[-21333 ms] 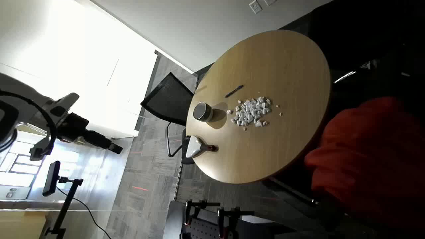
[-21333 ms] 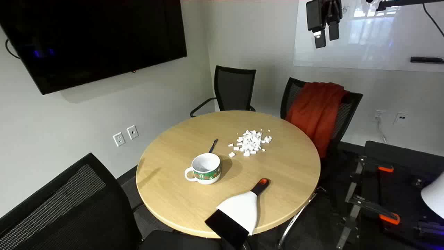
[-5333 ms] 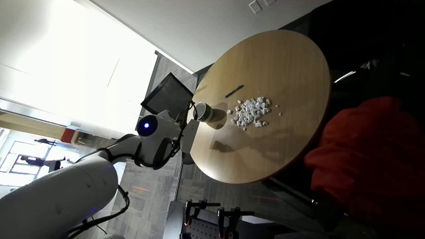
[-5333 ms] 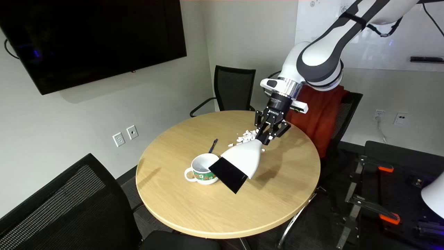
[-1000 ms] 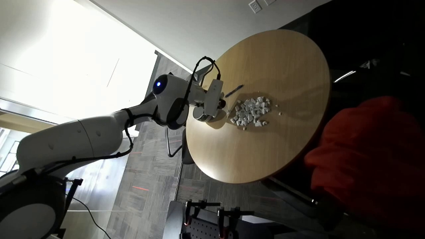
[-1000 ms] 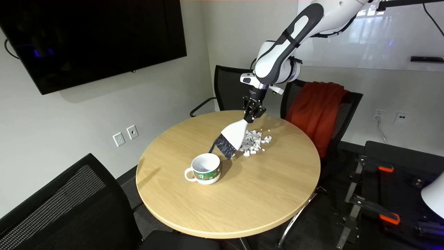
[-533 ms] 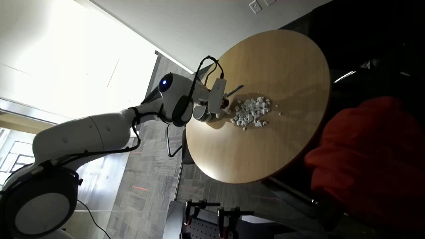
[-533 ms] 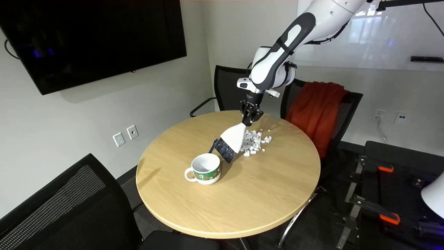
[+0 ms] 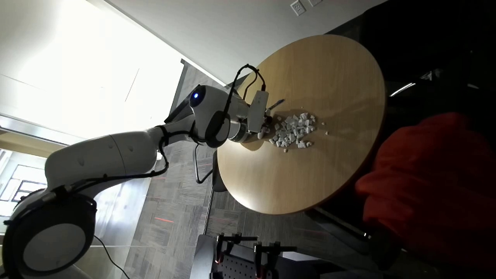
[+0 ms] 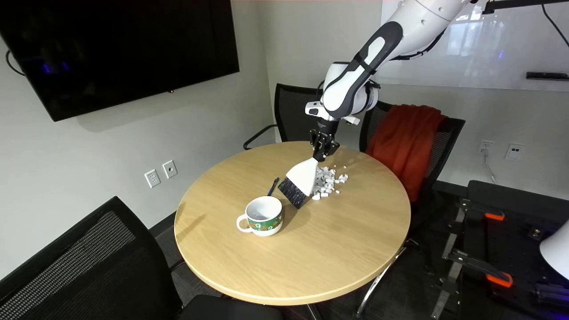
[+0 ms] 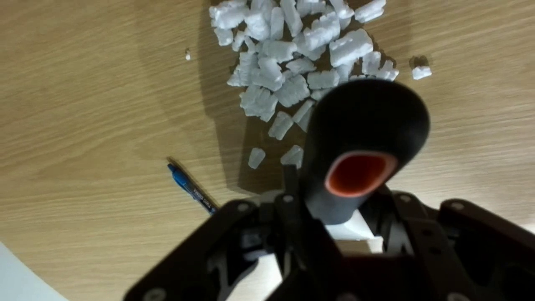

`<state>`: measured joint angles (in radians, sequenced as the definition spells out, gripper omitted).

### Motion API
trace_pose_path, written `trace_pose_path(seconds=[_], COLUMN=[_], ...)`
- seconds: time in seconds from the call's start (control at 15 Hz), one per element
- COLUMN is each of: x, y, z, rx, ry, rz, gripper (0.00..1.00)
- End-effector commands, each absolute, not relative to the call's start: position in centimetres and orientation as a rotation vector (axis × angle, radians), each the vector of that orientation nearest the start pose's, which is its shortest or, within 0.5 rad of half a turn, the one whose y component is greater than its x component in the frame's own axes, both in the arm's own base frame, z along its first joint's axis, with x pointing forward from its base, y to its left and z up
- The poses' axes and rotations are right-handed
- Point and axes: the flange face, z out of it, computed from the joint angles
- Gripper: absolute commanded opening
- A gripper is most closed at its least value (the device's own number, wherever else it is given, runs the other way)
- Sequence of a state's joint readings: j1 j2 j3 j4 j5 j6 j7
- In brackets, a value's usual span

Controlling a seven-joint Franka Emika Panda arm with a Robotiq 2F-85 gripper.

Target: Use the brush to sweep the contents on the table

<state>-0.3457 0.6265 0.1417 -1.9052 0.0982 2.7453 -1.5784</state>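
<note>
The brush tilts bristles-down just beside the white heap, its handle pinched by the gripper; bristle contact with the table is unclear. Near the heap lies a pen; farther from it stands a mug.

"TWO SIGMA" in small pale letters on the blue pen.

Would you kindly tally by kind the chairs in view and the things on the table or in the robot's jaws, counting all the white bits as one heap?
Chairs: 3
Brush: 1
Mug: 1
Pen: 1
Heap: 1
Total: 7
</note>
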Motion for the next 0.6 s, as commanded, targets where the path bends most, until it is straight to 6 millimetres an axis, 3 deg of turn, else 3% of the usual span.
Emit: trace_pose_path(seconds=[0.0, 0.53], x=[63.3, 61.5], y=[-15.3, -19.7], z=[20.3, 21.1], rx=[-2.632, -2.696], ry=[-1.867, -1.84], rz=[-0.332, -0.208], gripper=[0.12, 0.12])
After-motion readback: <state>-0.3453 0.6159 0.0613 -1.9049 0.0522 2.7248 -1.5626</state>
